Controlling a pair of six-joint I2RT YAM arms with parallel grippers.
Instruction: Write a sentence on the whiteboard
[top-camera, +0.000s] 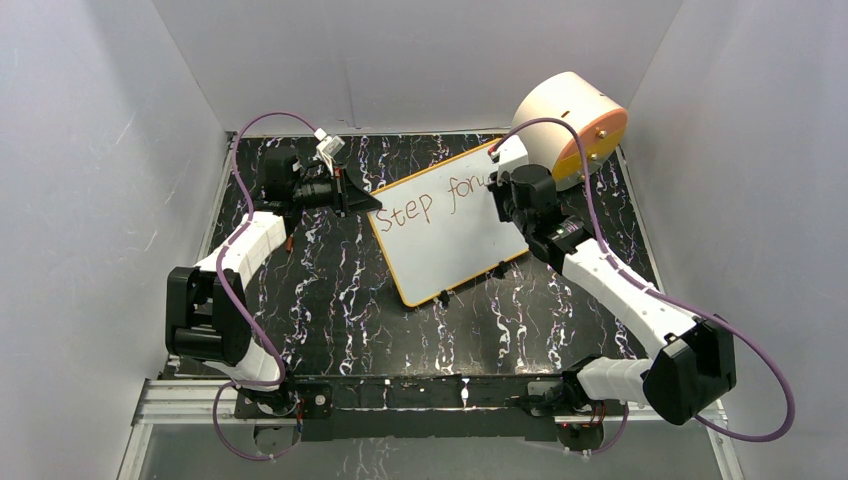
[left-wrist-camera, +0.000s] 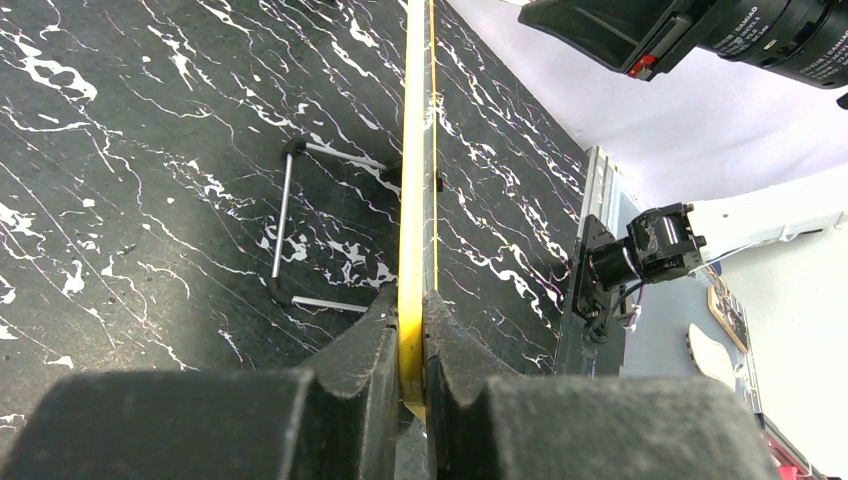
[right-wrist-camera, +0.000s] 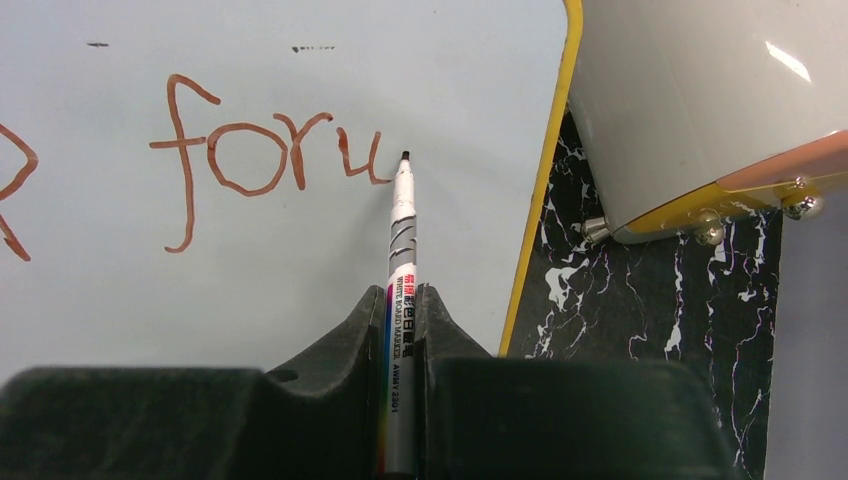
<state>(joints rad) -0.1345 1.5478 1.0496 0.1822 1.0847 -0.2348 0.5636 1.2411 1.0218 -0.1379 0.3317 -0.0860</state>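
The whiteboard (top-camera: 450, 255) lies tilted on the black marbled table, its white face framed in yellow. The sentence (top-camera: 432, 205) reads "Step for" in reddish-brown before my right arm hides the rest. In the right wrist view the sentence (right-wrist-camera: 262, 150) shows "foru". My right gripper (right-wrist-camera: 402, 296) is shut on a whiteboard marker (right-wrist-camera: 402, 245), whose tip sits just right of the last stroke. My left gripper (left-wrist-camera: 411, 300) is shut on the whiteboard's yellow edge (left-wrist-camera: 412, 150) at the left corner, where the top view shows the left gripper (top-camera: 362, 200).
A round peach-and-orange drum (top-camera: 572, 122) stands against the board's far right corner, and the drum (right-wrist-camera: 700, 100) is close to the marker. A wire foot (left-wrist-camera: 285, 225) shows beside the board. White walls close in the table on three sides.
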